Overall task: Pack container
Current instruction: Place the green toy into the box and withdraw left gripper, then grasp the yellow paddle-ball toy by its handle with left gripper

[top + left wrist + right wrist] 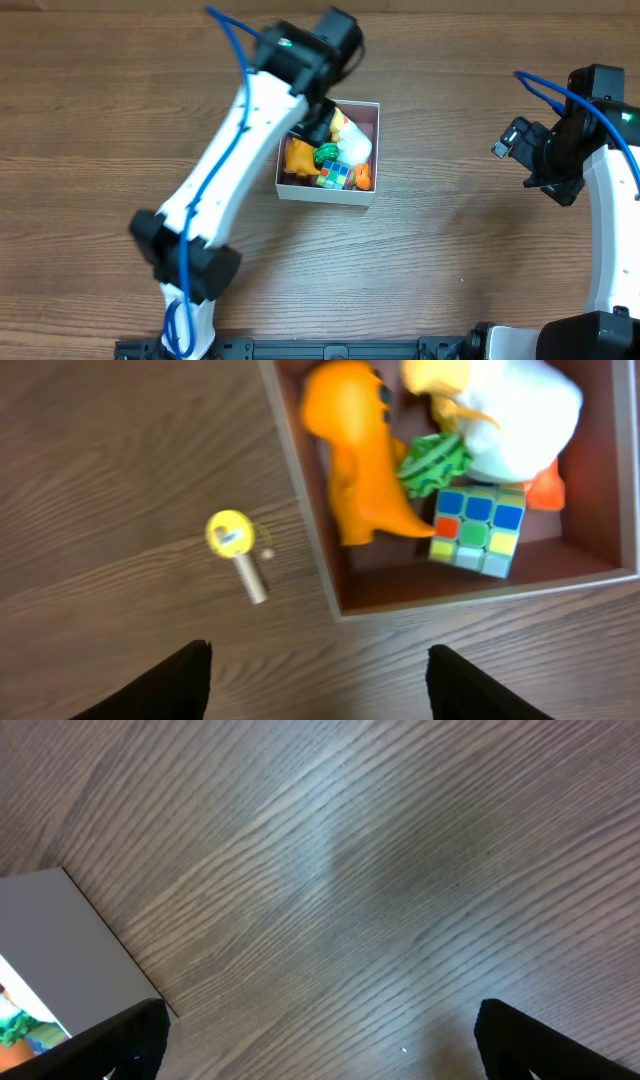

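Note:
The container is a square white-walled box in the table's middle. It also shows in the left wrist view and the right wrist view. It holds an orange dinosaur, a green toy, a colour cube and a white and yellow plush. A small yellow-headed toy with a beige stem lies on the table just outside the container's wall. My left gripper is open and empty above the container. My right gripper is open and empty over bare wood.
The left arm crosses the table diagonally and covers the container's far left corner in the overhead view. The right arm stays at the right side, well away from the container. A small orange piece sits to the right of the cube.

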You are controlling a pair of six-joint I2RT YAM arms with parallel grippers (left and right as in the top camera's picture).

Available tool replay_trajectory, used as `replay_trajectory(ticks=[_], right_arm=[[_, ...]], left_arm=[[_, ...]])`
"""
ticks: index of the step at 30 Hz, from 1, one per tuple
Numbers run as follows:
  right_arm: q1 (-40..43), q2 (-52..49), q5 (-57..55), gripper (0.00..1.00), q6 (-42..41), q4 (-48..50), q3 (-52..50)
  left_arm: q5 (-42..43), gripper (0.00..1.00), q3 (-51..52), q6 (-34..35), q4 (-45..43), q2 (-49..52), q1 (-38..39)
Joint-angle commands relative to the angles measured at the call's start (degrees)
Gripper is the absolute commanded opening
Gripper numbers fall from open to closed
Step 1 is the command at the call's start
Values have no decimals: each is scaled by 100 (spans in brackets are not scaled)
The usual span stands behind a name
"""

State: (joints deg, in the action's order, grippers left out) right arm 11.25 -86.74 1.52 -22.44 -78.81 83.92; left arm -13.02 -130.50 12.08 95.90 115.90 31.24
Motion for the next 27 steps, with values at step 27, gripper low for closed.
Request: replay_trajectory(ticks=[27], right_arm=[[9, 46, 11, 100, 15, 55, 2]], left_arm=[[855, 100, 6511, 393, -3587, -2616, -1976]])
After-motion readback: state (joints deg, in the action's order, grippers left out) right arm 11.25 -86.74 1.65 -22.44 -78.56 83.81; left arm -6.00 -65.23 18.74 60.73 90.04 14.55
